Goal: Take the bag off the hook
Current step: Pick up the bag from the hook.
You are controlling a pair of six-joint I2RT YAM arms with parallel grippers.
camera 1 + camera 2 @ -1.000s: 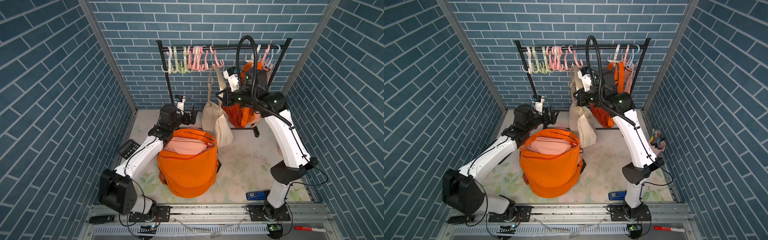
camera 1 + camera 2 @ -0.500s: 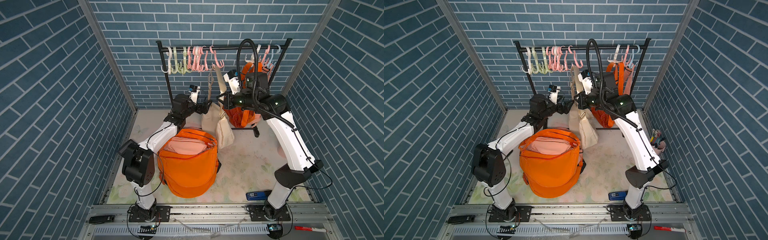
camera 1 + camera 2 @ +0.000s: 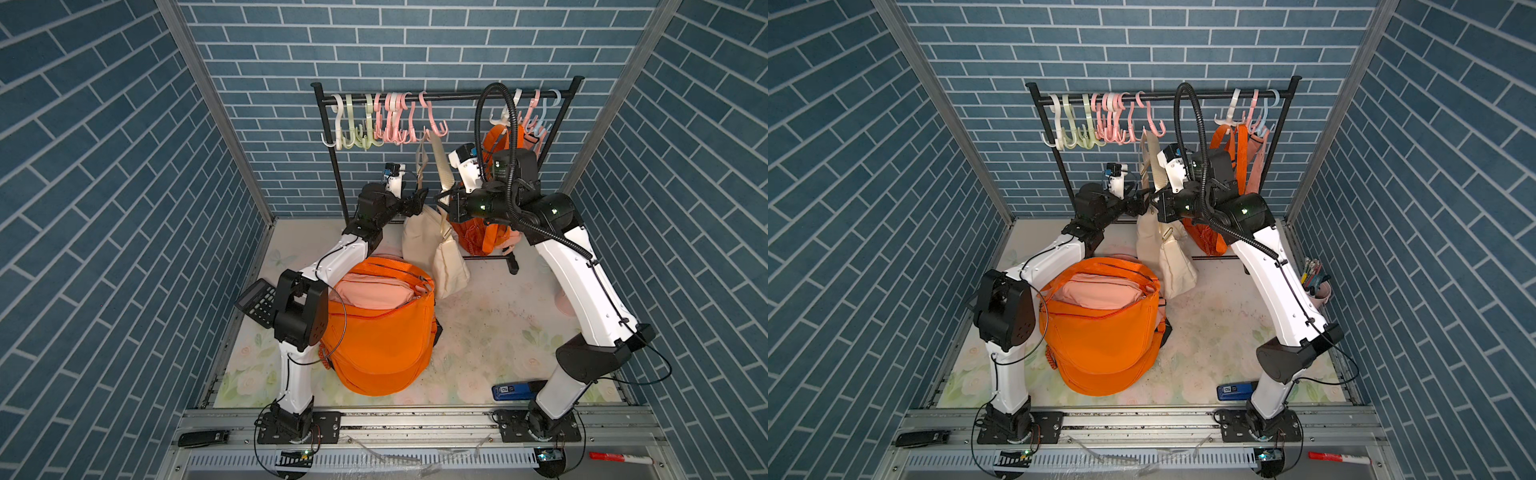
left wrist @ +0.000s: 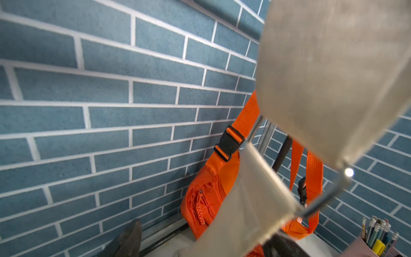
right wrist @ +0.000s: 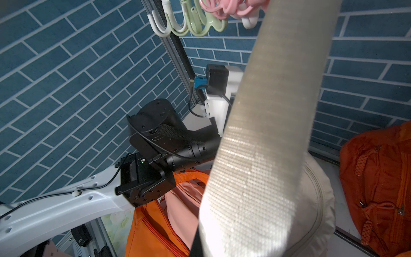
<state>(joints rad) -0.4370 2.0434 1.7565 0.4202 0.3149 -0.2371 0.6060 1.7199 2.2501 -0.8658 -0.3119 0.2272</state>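
In both top views the bag (image 3: 417,243) (image 3: 1150,241) hangs by its strap (image 3: 444,170) from a pink hook (image 3: 430,116) near the middle of the rail (image 3: 465,96), over the back edge of the tabletop (image 3: 498,332), so it is not yet off. The right gripper (image 3: 444,203) is clamped on the strap below the hook. The left gripper (image 3: 417,200) sits just beside it with jaws apart, holding nothing. A pull outward rather than upward would likely drag the hook along the rail or tip the rack (image 3: 338,183). The left wrist view shows bag cloth filling much of the frame and one finger (image 4: 131,238) clear of it. Closing now may pinch a fold of the body instead of the strap, or catch the metal ring (image 4: 322,198). The right wrist view shows the strap (image 5: 266,133) straight and close, with the left arm (image 5: 160,133) right behind it, so the two arms could collide during a lift. The orange bag (image 5: 378,189) hangs near and may snag.
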